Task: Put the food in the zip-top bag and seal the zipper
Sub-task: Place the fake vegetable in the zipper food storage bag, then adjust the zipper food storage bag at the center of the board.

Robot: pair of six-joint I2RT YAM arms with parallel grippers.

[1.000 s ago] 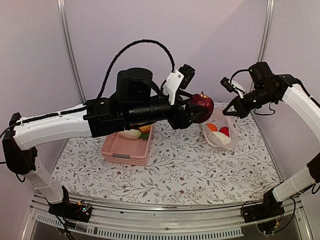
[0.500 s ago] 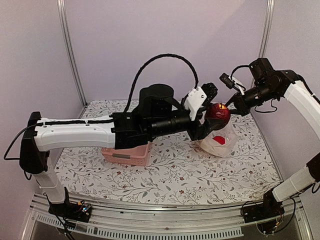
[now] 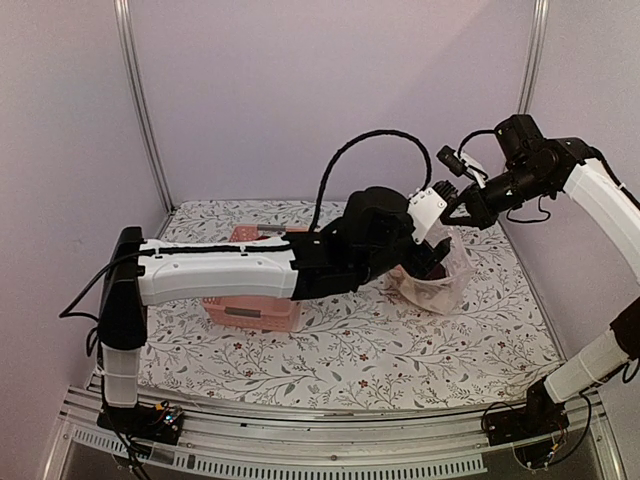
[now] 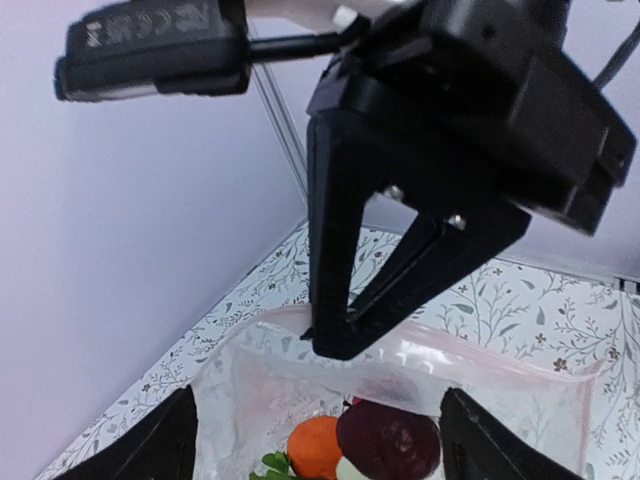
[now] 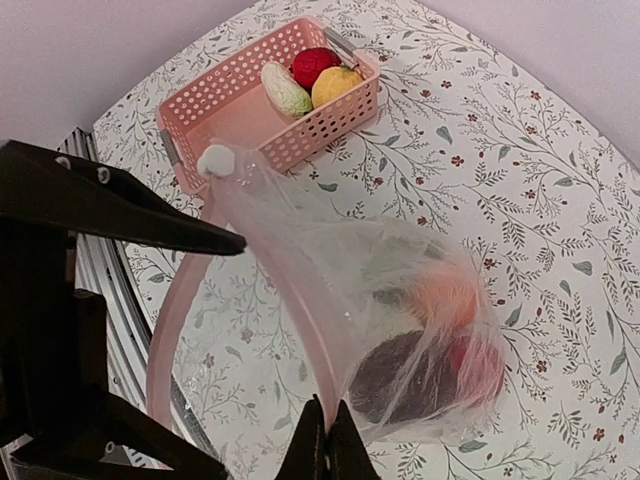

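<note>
Pink perforated basket (image 5: 230, 115) on floral-print table cover (image 3: 400, 345) — pale lilac walls (image 3: 330, 90), metal corner posts (image 3: 140, 110) behind

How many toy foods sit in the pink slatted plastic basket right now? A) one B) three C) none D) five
B: the right wrist view shows a pale oval piece, a red round ball and a yellow fruit lying in the pink slatted plastic basket.
</note>
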